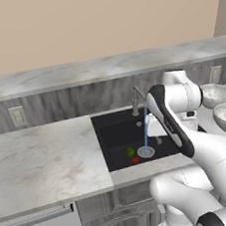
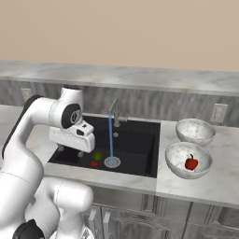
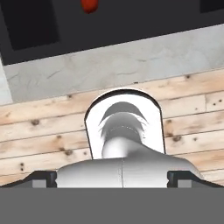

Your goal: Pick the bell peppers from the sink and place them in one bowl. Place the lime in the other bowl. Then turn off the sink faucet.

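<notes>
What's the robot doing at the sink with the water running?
The robot is sorting food out of the sink. One red bell pepper already sits in the nearer bowl; the farther bowl holds nothing yet. Another pepper and the lime still lie in the basin near the drain. The gripper hangs over the sink's left part, not holding anything I can see. Water is pouring from the faucet.

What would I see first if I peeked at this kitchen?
You'd spot the thin blue stream of water pouring from the faucet into the black sink. Down by the drain lie a green lime and a red pepper. Another red pepper sits in the nearer bowl on the counter to the right, beside a second bowl.
</notes>
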